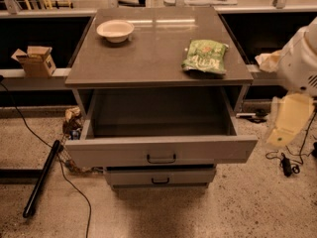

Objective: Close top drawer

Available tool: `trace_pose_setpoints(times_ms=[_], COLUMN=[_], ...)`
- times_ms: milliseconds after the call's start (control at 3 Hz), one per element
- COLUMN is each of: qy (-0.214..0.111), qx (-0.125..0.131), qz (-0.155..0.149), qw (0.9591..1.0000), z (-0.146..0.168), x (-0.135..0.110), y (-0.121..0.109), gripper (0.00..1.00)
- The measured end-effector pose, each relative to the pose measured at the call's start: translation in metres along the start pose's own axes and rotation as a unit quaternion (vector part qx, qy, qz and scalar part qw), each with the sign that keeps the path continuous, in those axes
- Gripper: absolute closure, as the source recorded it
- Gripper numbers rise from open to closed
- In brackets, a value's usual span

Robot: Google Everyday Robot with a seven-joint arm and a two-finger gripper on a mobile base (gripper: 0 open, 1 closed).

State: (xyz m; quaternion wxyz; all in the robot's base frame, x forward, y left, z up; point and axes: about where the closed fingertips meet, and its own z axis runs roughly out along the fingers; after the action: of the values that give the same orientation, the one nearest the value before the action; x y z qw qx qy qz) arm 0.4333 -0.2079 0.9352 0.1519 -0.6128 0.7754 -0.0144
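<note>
The top drawer (161,151) of the grey cabinet is pulled far out towards me. Its deep box is open and looks empty, and its flat front carries a small black bar handle (161,158). My gripper (289,120) shows as a cream-coloured part under the white arm (301,58) at the right edge. It hangs to the right of the drawer's front corner, apart from it, and holds nothing that I can see.
A white bowl (115,30) and a green snack bag (205,56) lie on the cabinet top (153,58). A slimmer lower drawer (159,176) sits under the open one. A black pole (40,179), cables and a cardboard box (35,59) are at the left. A black plug (286,165) lies on the floor at the right.
</note>
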Motion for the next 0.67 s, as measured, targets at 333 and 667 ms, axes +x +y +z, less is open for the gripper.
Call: trace_pose_setpoints(times_ms=[333, 667], qy=[-0.016, -0.037], qx=[-0.037, -0.082], qz=[0.0, 0.003], qw=[0.9992, 0.9959], z=[0.061, 0.128], x=[0.006, 0.013], y=[0.023, 0.055], gripper=[0.0, 0.0])
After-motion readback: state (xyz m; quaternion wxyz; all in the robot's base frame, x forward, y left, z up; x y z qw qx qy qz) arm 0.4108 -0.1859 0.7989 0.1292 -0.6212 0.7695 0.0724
